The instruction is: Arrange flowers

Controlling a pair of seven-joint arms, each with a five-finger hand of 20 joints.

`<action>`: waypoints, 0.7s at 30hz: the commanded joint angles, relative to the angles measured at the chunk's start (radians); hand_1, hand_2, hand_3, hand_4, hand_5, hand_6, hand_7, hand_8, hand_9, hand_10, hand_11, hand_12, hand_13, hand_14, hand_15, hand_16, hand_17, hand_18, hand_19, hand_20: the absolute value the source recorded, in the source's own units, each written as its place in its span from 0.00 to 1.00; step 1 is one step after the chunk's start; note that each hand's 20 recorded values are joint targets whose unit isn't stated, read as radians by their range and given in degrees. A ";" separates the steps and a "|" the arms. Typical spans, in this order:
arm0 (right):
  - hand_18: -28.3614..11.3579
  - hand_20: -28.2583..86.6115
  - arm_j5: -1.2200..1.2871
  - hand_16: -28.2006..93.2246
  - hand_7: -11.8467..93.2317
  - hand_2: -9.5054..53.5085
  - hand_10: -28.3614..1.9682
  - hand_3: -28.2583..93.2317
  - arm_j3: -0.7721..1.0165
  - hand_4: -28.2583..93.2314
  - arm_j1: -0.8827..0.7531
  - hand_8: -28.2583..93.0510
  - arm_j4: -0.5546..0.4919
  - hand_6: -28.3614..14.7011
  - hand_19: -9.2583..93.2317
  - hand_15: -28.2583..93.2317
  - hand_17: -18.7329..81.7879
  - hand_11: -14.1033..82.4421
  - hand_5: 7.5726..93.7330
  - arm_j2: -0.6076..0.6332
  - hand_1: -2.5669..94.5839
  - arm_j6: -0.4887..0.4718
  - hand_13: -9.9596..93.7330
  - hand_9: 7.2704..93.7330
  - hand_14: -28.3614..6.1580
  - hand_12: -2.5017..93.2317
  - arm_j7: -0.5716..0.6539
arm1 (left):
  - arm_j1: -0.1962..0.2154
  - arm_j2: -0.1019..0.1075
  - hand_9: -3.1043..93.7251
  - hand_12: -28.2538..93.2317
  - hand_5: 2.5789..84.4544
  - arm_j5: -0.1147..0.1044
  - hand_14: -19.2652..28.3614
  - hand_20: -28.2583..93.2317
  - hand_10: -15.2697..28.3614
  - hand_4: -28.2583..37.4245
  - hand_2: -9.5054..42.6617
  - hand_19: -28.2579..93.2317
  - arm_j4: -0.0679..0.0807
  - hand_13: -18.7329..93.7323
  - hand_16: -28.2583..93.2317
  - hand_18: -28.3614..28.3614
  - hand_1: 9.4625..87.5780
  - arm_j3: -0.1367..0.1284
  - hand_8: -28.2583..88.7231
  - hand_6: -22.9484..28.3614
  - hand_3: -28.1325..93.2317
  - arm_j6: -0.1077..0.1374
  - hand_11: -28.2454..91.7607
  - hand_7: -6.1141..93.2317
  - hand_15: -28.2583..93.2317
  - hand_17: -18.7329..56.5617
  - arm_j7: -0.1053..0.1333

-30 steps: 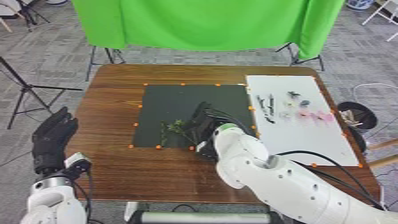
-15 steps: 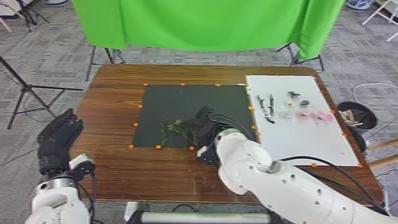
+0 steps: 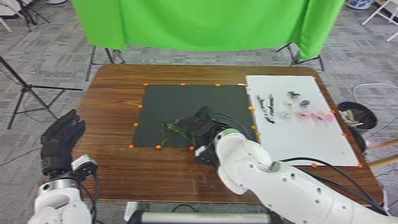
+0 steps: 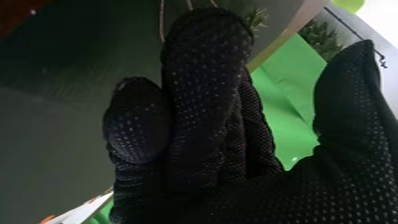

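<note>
Right hand (image 3: 209, 131) has spread left over near part of black mat (image 3: 182, 97), covering more of greens (image 3: 171, 131); fingers and thumb apart, contact unclear. Likely setting down and letting go of a stem; stems could slide. Pink flowers (image 3: 318, 116) on white board (image 3: 311, 142), right. Left hand (image 3: 60, 142) at left, fingers straight. Brown table (image 3: 111, 110); green cloth (image 3: 209, 25) beyond far edge.

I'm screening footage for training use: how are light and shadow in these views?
Head view: fairly even light, with the black right hand blending into the dark mat and the white board bright. Right wrist view: deep shade over part of the mat, near-white brightness beyond the thumb.
</note>
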 commanded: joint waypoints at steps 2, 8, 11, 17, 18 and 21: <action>0.57 0.27 0.021 0.37 0.21 0.20 0.40 0.77 0.009 0.15 0.001 0.17 -0.006 0.51 0.93 0.57 0.93 0.31 0.64 -0.015 0.27 0.024 1.00 0.94 0.63 0.18 -0.004 | 0.010 -0.004 0.42 0.31 0.52 0.002 0.69 0.45 0.63 0.16 0.15 0.32 -0.006 0.49 0.21 0.70 0.38 0.000 0.16 0.52 0.81 0.007 0.42 0.24 0.39 0.53 -0.006; 0.57 0.27 -0.039 0.37 0.21 0.20 0.40 0.77 0.061 0.16 -0.011 0.17 -0.021 0.50 0.92 0.57 0.93 0.31 0.63 0.000 0.27 0.026 1.00 0.94 0.63 0.18 -0.018 | 0.013 -0.009 0.42 0.31 0.52 0.004 0.69 0.45 0.63 0.16 0.15 0.32 -0.006 0.49 0.21 0.70 0.38 -0.004 0.16 0.52 0.81 0.001 0.42 0.24 0.39 0.53 -0.011; 0.57 0.27 -0.057 0.37 0.21 0.20 0.40 0.77 0.117 0.16 -0.013 0.17 -0.052 0.50 0.93 0.57 0.93 0.32 0.63 0.016 0.27 0.044 1.00 0.94 0.63 0.19 -0.034 | 0.016 -0.013 0.42 0.31 0.52 0.004 0.69 0.45 0.63 0.16 0.15 0.32 -0.001 0.49 0.21 0.70 0.38 -0.021 0.16 0.52 0.81 -0.011 0.42 0.24 0.39 0.53 -0.019; 0.57 0.28 -0.110 0.38 0.22 0.14 0.43 0.77 0.226 0.16 -0.029 0.17 -0.123 0.51 0.93 0.58 0.92 0.35 0.64 0.089 0.27 0.048 1.00 0.95 0.64 0.20 -0.045 | 0.016 -0.017 0.42 0.31 0.52 0.006 0.69 0.45 0.63 0.16 0.15 0.32 0.002 0.49 0.21 0.70 0.38 -0.025 0.16 0.52 0.81 -0.024 0.42 0.24 0.39 0.53 -0.019; 0.57 0.28 -0.149 0.38 0.22 0.12 0.43 0.77 0.240 0.16 -0.029 0.18 -0.127 0.52 0.93 0.58 0.92 0.35 0.64 0.102 0.28 0.018 1.00 0.94 0.65 0.20 -0.031 | 0.014 -0.017 0.42 0.31 0.52 0.007 0.69 0.45 0.63 0.16 0.15 0.32 0.004 0.49 0.21 0.70 0.38 -0.033 0.16 0.52 0.81 -0.031 0.42 0.24 0.39 0.53 -0.026; 0.54 0.35 -0.256 0.44 0.22 0.05 0.40 0.77 0.261 0.16 -0.006 0.18 -0.103 0.55 0.95 0.55 0.89 0.31 0.62 0.136 0.29 -0.161 1.00 0.85 0.63 0.20 0.014 | 0.020 -0.014 0.42 0.31 0.52 0.007 0.69 0.45 0.63 0.16 0.15 0.32 -0.003 0.49 0.21 0.70 0.38 -0.024 0.16 0.52 0.81 -0.016 0.42 0.24 0.39 0.53 -0.023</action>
